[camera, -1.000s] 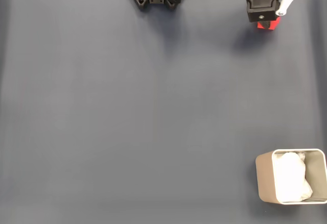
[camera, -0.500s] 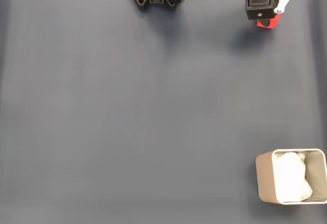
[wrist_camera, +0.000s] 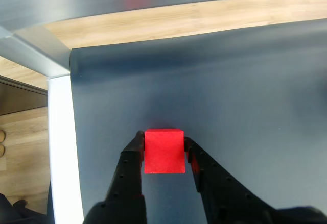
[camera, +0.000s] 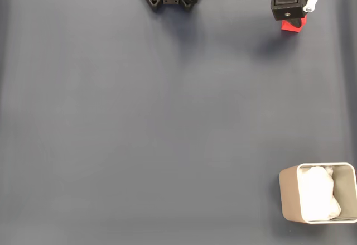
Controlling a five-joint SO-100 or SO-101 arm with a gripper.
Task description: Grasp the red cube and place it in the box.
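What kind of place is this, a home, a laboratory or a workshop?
Probably a home or office robot workspace; I cannot tell which. A dark mat covers a white table, wood flooring lies beyond it, and the gripper closes on a red cube.

A dark grey mat (camera: 167,122) covers the table, wooden floor (wrist_camera: 168,20) beyond its edge

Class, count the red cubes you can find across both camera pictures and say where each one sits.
1. The red cube sits between the fingers of the gripper in the wrist view; the fixed view shows the same cube at the top right of the dark mat, partly under the arm.
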